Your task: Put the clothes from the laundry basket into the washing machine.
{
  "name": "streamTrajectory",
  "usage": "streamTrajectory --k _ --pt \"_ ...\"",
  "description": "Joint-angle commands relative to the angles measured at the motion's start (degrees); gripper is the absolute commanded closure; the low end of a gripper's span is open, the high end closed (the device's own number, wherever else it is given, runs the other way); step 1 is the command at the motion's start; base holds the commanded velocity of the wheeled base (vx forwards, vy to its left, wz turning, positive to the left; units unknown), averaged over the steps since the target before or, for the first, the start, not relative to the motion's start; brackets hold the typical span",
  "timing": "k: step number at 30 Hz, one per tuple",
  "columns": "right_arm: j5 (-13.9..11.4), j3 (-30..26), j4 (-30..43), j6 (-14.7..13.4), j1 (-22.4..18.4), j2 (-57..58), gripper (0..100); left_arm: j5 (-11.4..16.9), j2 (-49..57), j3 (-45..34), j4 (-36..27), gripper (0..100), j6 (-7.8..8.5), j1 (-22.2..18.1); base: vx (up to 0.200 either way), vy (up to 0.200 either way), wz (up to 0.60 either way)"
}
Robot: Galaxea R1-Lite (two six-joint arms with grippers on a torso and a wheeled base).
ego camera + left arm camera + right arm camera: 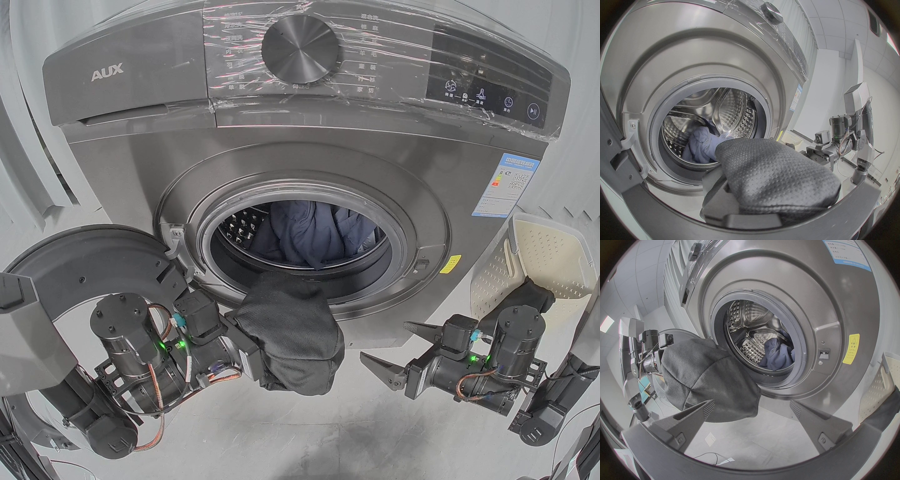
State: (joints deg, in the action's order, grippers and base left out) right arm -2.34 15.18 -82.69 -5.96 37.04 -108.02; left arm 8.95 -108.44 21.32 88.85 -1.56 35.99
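- The right gripper (384,342) (750,405) is hovering low before the washing machine (300,156), on the robot's right of the opening; its fingers (693,418) are spreading wide apart and gripping nothing.
- The left gripper (247,356) (725,203) is hanging just below and in front of the lower left rim of the opening. A dark grey mesh garment (287,337) (775,175) (706,374) is draping over it and hiding its tip, and it is clenched on the garment.
- This garment is bulging like a sack off the left gripper, clear of the floor. Its upper edge is reaching the lip of the opening, and its bulk is hanging outside the drum.
- The round door (81,262) is standing open, swung out to the robot's left on its hinge (175,247).
- The cream perforated laundry basket (550,250) (878,390) is leaning tilted beside the machine's right front corner, behind the right arm.
- Inside the steel drum (731,109) (750,318), a navy blue garment (312,234) (700,145) (776,354) is lying crumpled against the lower back.
- Above, the control panel with its round dial (300,49) is showing under clear plastic film.
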Motion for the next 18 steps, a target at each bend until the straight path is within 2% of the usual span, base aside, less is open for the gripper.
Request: streamTrajectory --k 1,3,6,9,13,16,18 --pt "-0.03 0.03 -0.02 -0.02 0.05 -0.17 0 0.02 -0.2 0.04 0.01 100 -0.11 0.4 0.2 0.0 0.0" --pt "-0.03 -0.06 -0.02 -0.02 0.32 -0.17 0 0.02 -0.46 0.04 0.01 100 -0.02 0.66 0.2 0.0 0.0" --pt "0.06 -0.15 -0.02 -0.02 1.02 0.09 0 0.02 -0.9 0.3 0.01 100 -0.02 1.45 0.0 0.0 0.0" --pt "0.06 -0.15 -0.02 -0.28 2.43 0.35 0 0.1 -3.71 2.67 -0.08 100 -0.99 3.83 0.0 0.0 0.0" --pt "0.06 -1.38 -0.1 -0.45 3.57 0.62 0 -1.21 -10.66 8.91 0.01 100 0.42 3.65 0.0 0.0 0.0" --pt "0.14 -1.73 -0.02 -0.45 4.36 1.15 0 -1.13 -14.7 13.04 0.01 100 -0.99 3.04 0.0 0.0 0.0" --pt "0.06 -1.64 -0.02 -0.45 4.54 1.15 0 -1.3 -16.19 14.63 0.01 100 -0.9 2.51 0.0 0.0 0.0"
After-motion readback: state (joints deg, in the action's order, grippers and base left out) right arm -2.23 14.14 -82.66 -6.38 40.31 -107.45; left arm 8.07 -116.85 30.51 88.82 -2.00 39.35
